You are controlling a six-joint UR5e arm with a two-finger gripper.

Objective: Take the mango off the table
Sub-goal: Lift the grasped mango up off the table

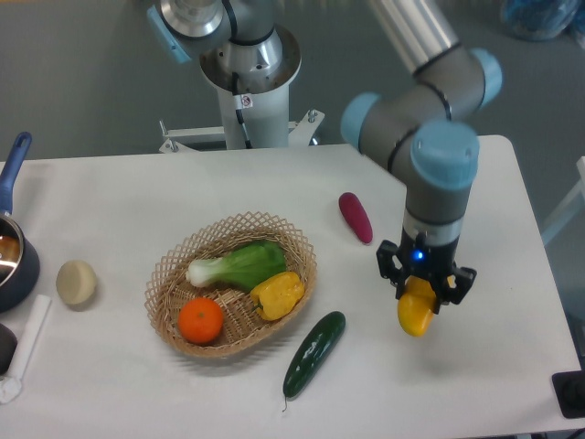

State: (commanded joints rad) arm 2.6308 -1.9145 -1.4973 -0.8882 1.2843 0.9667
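The mango is a smooth yellow-orange fruit hanging from my gripper, whose black fingers are shut on its upper end. It hangs above the white table at the right side, with a faint shadow on the tabletop below and to its right. The top of the mango is hidden between the fingers. The arm comes down from the upper right.
A wicker basket holds a bok choy, a yellow bell pepper and an orange. A cucumber lies in front of it, a purple vegetable behind. A potato and pot are at the left.
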